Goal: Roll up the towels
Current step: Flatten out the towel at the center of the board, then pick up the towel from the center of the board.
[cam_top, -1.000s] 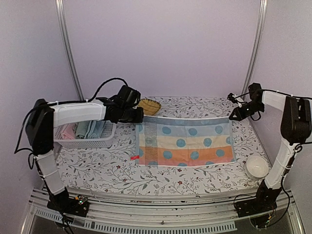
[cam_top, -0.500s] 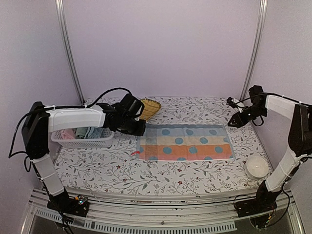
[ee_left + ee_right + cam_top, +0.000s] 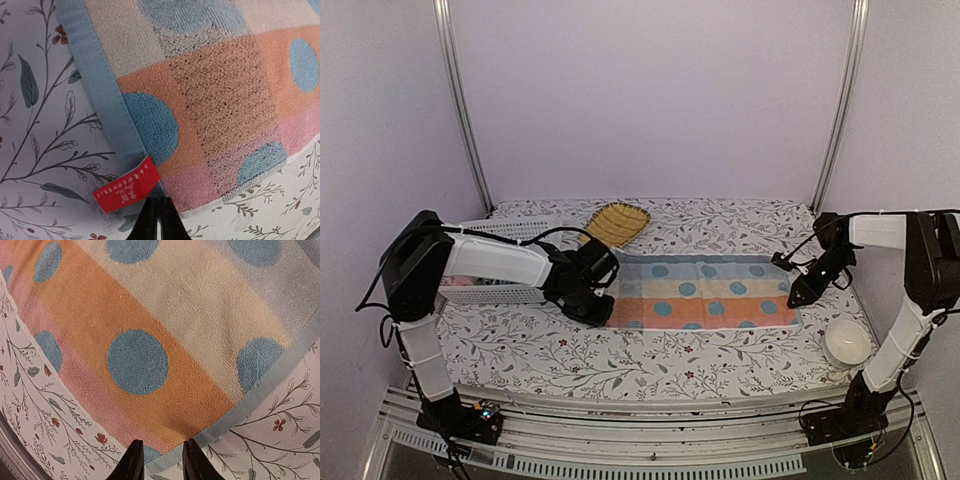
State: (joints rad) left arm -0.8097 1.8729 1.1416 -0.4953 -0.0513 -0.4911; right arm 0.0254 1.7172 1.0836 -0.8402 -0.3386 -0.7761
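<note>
One towel (image 3: 700, 292) lies flat on the floral table, striped grey-blue, cream and orange-pink with blue dots. My left gripper (image 3: 592, 308) is at its near left corner. In the left wrist view the towel (image 3: 215, 100) covers the upper right of the frame, and the left gripper (image 3: 157, 200) is shut with its tips at the corner beside a red tag (image 3: 126, 184). I cannot tell whether cloth is pinched. My right gripper (image 3: 793, 297) is at the near right corner. In the right wrist view it (image 3: 162, 442) is open, straddling the towel's (image 3: 150, 315) blue-edged corner. No plain light-blue or cartoon-print towel shows.
A white basket (image 3: 510, 229) stands at the left, mostly hidden behind my left arm. A yellow leaf-shaped tray (image 3: 617, 222) lies behind the towel's far left corner. A white bowl (image 3: 846, 343) sits at the near right.
Both grippers moved from the towel's far corners down to its near corners. The towel, spread wider and partly raised before, now lies flat and narrower.
</note>
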